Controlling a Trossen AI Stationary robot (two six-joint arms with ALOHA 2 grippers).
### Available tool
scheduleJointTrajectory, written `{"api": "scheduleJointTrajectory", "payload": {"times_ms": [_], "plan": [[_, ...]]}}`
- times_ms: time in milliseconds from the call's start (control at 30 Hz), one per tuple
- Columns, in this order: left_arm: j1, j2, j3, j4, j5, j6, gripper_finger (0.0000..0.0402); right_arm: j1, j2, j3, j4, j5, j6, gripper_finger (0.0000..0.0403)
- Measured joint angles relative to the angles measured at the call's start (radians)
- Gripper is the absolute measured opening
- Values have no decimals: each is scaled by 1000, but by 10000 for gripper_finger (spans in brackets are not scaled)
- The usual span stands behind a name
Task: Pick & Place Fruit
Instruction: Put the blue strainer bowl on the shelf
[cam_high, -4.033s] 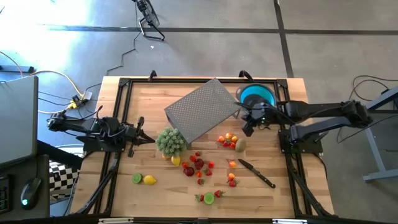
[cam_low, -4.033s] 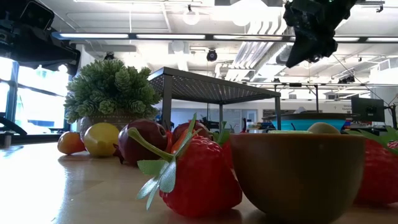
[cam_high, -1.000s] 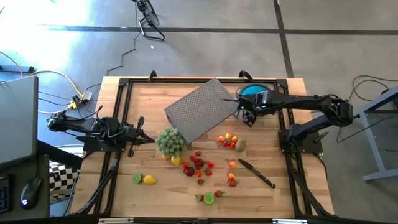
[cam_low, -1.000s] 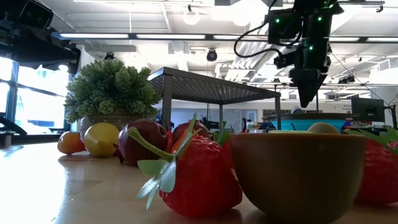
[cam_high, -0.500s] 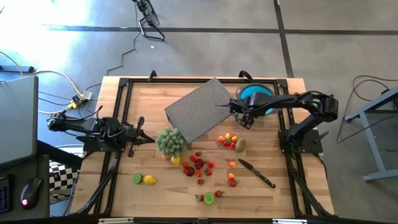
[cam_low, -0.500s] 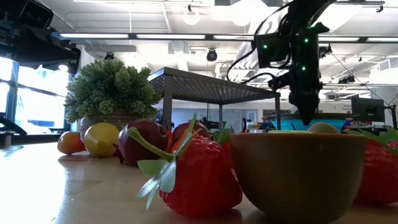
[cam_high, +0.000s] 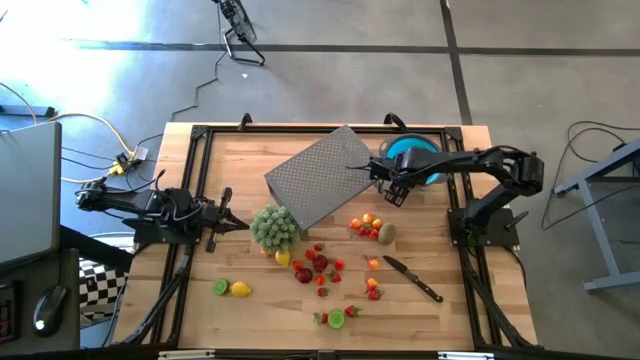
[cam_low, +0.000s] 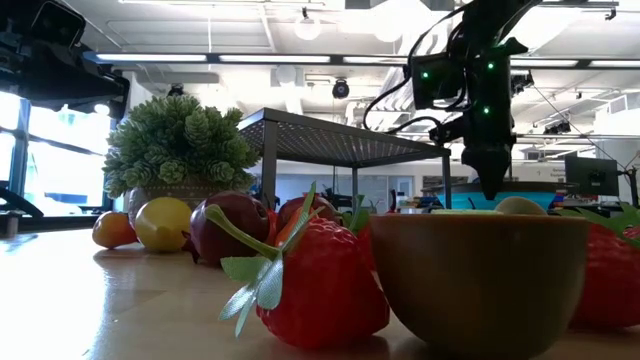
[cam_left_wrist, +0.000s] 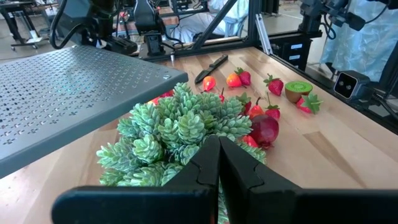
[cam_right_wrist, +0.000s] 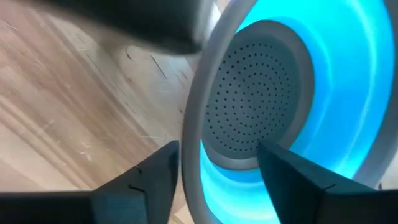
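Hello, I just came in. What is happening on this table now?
The right gripper straddles the rim of the blue bowl at the table's far side, jaws not yet shut on it. The fruit lies scattered mid-table, none picked up. The left gripper waits shut beside the small green plant.

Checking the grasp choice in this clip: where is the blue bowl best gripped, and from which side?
Probably by its rim. The blue bowl sits upright and open at the table's far right, too wide to span, so one finger inside and one outside the wall suits it. Come from above at its left edge, where the right gripper already straddles the rim.
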Motion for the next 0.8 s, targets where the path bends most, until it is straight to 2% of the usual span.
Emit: {"api": "scheduleJointTrajectory", "payload": {"times_ms": [667,800], "plan": [[0,0,0,0,0,0,1,18,0,-1,11,9,-5,22],[0,0,0,0,0,-1,1,40,-13,-3,5,13,-7,16]]}}
